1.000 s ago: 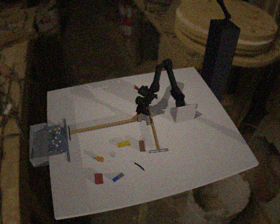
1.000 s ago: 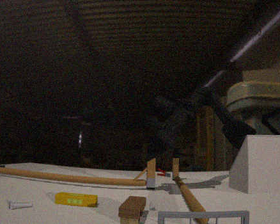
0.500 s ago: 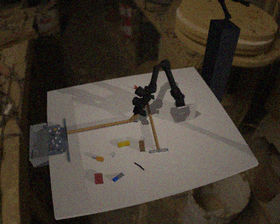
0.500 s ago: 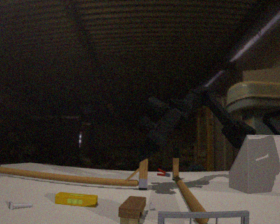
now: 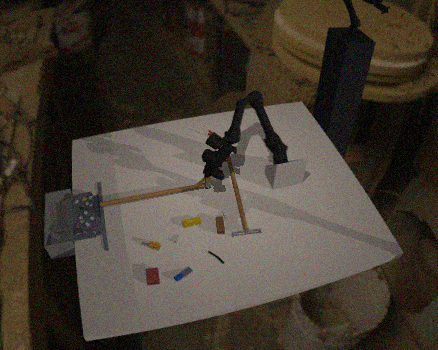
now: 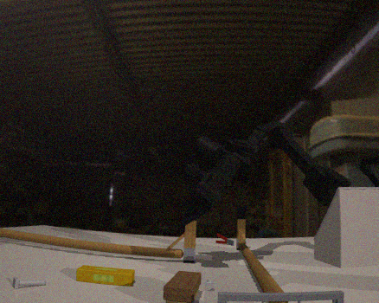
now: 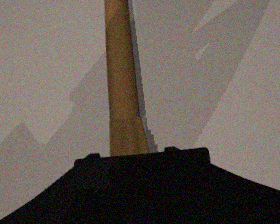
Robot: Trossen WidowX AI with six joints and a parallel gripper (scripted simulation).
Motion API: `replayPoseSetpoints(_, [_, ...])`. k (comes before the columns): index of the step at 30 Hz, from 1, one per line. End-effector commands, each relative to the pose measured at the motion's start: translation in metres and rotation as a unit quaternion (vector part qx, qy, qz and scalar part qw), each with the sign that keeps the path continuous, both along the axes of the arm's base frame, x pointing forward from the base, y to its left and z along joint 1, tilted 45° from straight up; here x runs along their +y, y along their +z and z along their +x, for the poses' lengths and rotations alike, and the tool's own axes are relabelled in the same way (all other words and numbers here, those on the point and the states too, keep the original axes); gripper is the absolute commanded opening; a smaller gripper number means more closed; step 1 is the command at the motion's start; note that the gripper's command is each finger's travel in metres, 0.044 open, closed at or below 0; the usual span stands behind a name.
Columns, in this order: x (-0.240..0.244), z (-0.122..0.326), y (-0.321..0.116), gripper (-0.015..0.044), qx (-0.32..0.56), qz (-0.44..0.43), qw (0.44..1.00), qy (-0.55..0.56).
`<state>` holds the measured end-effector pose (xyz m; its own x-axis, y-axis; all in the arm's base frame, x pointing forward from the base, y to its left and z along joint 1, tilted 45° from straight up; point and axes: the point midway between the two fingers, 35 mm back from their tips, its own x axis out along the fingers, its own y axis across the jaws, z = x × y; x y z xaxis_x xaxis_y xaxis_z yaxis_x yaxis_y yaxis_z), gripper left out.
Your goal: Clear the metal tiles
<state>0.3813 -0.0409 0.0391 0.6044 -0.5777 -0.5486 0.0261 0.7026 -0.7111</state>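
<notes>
My gripper [image 5: 207,177] [image 6: 191,220] [image 7: 132,160] is shut on the upright wooden grip of the long scraper [image 5: 153,193] [image 6: 74,245] [image 7: 122,75]. The handle runs left along the table to a long grey bar [image 5: 104,225] across the plate's near edge. The blade cannot be told apart there. The blue-grey steel plate [image 5: 86,235] lies beyond the bar, with several small metal tiles [image 5: 84,216] scattered on it. The translucent catch box [image 5: 60,247] hangs past the table's left edge. Its contents are unclear.
A shorter wooden-handled tool [image 5: 238,200] [image 6: 260,273] lies right of the gripper. Nearer the front are a yellow block [image 5: 191,221] [image 6: 105,275], a brown block [image 5: 220,225] [image 6: 183,286], a red block [image 5: 152,276] and a blue piece [image 5: 183,274]. A white box [image 5: 288,173] [image 6: 364,229] stands by the arm's base.
</notes>
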Motion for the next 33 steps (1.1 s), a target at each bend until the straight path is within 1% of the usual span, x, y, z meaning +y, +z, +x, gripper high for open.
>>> replayPoseSetpoints(1, [0.001, 0.008, 0.004, 0.0000, -0.006, 0.002, 1.000, 0.004])
replayPoseSetpoints(33, [-0.007, 0.038, 0.012, 0.0000, -0.007, 0.001, 1.000, 0.003])
